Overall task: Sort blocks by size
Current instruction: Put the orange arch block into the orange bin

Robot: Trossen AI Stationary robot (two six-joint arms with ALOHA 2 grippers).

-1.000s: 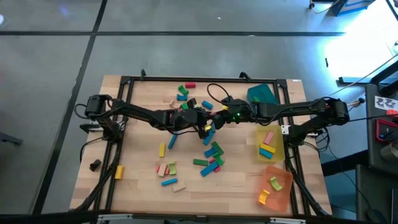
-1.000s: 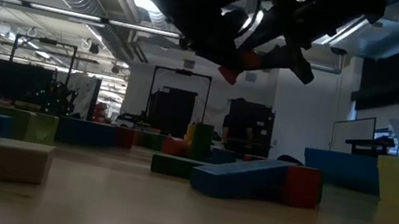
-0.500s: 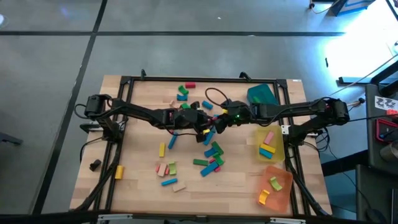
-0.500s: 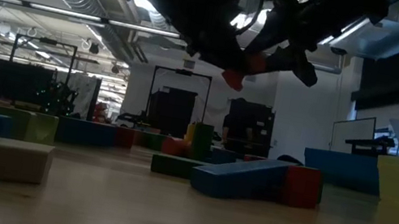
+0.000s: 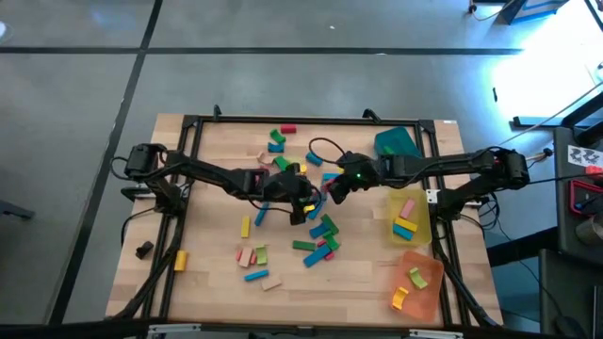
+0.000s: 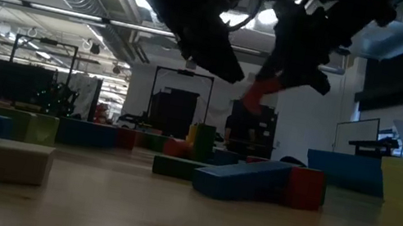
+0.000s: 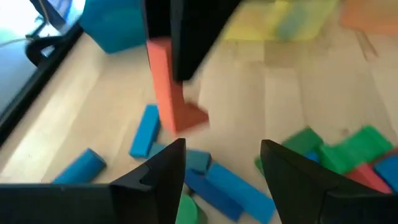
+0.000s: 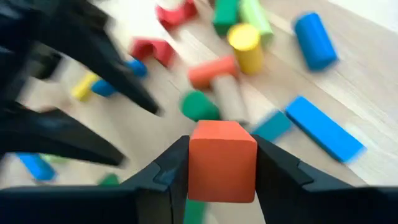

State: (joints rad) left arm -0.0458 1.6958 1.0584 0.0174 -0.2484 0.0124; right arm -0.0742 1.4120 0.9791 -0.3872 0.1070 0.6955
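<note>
Right gripper (image 8: 221,163) grips the red bar (image 8: 222,160) between its fingers, holding it in the air above the loose blocks (image 5: 318,237) mid-tabletop (image 5: 207,273). Left gripper (image 7: 222,163) is just beside the bar, fingers spread wide and empty, facing it.

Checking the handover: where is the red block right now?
The red block is clamped in the right gripper, held above the table's middle over the loose block pile, with the open left gripper facing it close by.
</note>
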